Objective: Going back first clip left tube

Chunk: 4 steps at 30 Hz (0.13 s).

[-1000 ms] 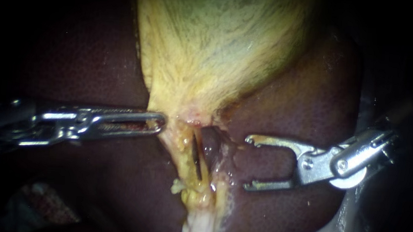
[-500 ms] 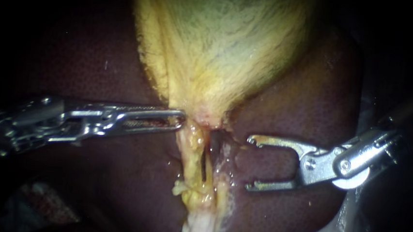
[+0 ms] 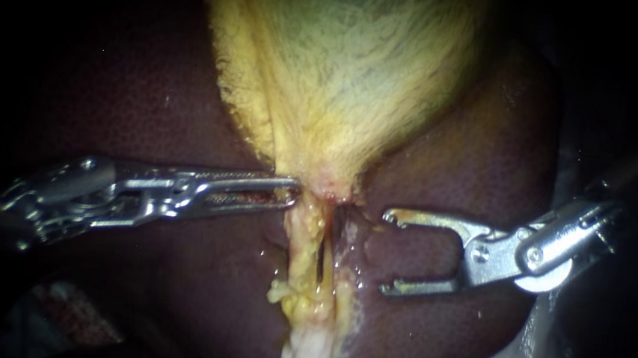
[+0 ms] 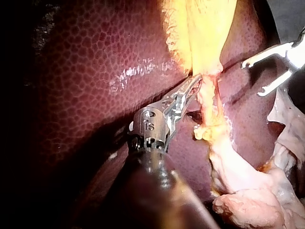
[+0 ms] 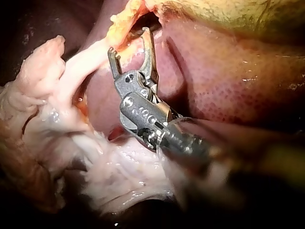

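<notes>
The yellow gallbladder [image 3: 341, 76] narrows to a neck just above two tubes. The left tube [image 3: 305, 253] is yellow and lumpy, the right tube [image 3: 344, 267] paler, with a dark slit between them. I see no clip on either. My left instrument [image 3: 292, 190] lies level, its long jaws shut on the yellow tissue at the gallbladder's neck; the left wrist view shows that same left instrument [image 4: 194, 85] biting the tissue's edge. My right instrument [image 3: 386, 252] stands just right of the tubes, jaws wide open and empty, also seen in its own view [image 5: 127, 42].
Dark red liver [image 3: 152, 92] surrounds the gallbladder on both sides. Pale whitish tissue [image 3: 307, 354] hangs below the tubes and spreads beneath the right instrument [image 5: 71, 119]. In the left wrist view the right instrument [image 4: 252, 78] shows beyond the tubes.
My left instrument has moved right, carrying the gallbladder's neck with it. The tubes have shifted right and the slit between them has narrowed. The right instrument has barely moved.
</notes>
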Tool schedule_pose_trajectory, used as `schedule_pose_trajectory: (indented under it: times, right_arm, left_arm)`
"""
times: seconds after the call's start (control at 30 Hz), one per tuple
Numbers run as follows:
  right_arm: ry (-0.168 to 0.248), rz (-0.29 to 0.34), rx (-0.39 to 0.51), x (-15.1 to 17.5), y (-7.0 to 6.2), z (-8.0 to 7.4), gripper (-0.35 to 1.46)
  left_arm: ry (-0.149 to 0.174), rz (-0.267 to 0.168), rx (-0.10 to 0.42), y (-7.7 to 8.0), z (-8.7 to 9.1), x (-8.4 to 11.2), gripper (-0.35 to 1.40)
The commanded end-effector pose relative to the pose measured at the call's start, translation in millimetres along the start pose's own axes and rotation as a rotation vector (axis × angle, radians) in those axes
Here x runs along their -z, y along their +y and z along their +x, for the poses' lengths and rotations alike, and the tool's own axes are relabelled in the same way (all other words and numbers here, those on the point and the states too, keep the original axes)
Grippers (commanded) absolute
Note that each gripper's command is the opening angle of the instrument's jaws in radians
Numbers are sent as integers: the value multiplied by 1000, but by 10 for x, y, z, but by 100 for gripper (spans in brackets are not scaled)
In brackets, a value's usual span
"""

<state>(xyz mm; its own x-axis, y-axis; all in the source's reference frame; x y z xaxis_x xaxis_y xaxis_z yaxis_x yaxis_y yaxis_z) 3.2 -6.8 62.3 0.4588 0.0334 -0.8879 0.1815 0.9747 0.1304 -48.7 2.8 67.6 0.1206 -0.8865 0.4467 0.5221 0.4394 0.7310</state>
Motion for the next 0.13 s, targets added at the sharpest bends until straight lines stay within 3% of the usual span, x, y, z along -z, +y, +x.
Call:
schedule_pose_trajectory:
  times: [0.03, 0.13]
  right_arm:
    - [0, 0, 0, 0, 0, 0, 60]
    - [1, 0, -18, 0, 0, 1, 60]
  left_arm:
    - [0, 0, 1, 0, 0, 0, -35]
    - [0, 0, 1, 0, 0, 0, -35]
